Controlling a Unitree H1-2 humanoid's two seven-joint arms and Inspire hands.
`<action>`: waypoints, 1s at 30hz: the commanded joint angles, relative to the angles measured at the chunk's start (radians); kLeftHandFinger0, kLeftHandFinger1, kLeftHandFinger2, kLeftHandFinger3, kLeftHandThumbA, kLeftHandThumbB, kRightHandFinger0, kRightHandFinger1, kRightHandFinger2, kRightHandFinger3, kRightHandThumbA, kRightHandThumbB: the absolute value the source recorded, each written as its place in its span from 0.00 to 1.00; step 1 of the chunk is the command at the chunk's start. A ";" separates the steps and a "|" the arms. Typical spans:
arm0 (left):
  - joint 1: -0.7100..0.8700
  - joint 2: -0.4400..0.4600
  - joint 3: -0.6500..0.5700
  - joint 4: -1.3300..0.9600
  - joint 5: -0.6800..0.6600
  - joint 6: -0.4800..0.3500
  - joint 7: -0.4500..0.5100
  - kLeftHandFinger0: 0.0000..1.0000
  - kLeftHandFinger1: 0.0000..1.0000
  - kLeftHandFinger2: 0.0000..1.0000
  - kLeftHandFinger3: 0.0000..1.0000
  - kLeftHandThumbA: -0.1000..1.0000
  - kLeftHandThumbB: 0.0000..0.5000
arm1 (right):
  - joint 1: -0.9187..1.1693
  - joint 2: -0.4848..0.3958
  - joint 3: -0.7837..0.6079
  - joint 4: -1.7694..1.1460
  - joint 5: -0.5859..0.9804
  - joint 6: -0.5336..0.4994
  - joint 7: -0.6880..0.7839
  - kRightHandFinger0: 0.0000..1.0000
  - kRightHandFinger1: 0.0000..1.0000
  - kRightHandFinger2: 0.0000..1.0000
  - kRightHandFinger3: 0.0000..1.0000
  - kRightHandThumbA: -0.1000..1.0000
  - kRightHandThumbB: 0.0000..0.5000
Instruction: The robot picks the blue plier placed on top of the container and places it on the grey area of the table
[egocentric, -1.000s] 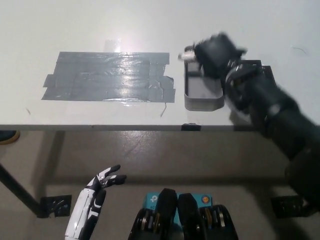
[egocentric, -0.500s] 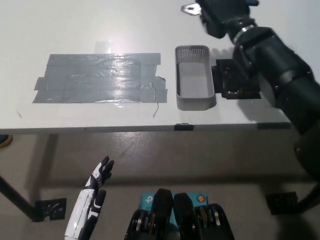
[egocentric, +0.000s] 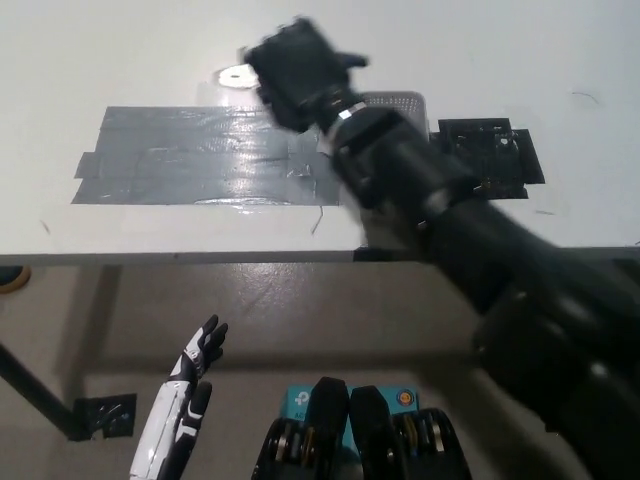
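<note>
Nearest, at the lower left below the table edge, the white left hand (egocentric: 190, 385) rests with its fingers apart and nothing in it.

The black right arm (egocentric: 450, 240) rises from the lower right and crosses the front edge of the white table (egocentric: 120, 50), covering most of the grey mesh container (egocentric: 395, 101), of which only the perforated far rim shows. A black patch (egocentric: 490, 155) lies on the tabletop just right of the container.

The grey area (egocentric: 200, 155), made of overlapping strips of shiny tape, lies left of the arm, with glare across its middle.

Farther back, the right hand (egocentric: 295, 70) hovers over the far right corner of the grey area, fingers closed on the plier (egocentric: 237, 76). The plier's pale metal nose is visible, sticking out leftward from the hand and blurred; it sits over the far edge of the tape, and whether it touches the surface cannot be told. The handle ends stick out to the right of the hand, but their blue colour can hardly be seen.
</note>
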 joint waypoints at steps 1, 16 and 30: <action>0.013 -0.010 -0.004 -0.014 -0.001 -0.034 0.004 1.00 1.00 1.00 1.00 1.00 0.39 | -0.077 0.042 -0.008 0.019 -0.006 0.017 -0.007 0.00 0.00 0.30 0.46 0.00 0.69; -0.007 -0.012 -0.011 -0.030 0.013 -0.027 -0.004 1.00 1.00 1.00 1.00 1.00 0.39 | -0.036 0.041 -0.067 0.079 0.049 0.072 0.159 1.00 1.00 1.00 1.00 0.53 0.68; -0.024 -0.013 -0.010 -0.046 0.036 -0.011 0.000 1.00 1.00 1.00 1.00 1.00 0.36 | -0.052 -0.016 -0.110 0.062 0.040 0.070 0.159 1.00 1.00 1.00 1.00 0.66 0.74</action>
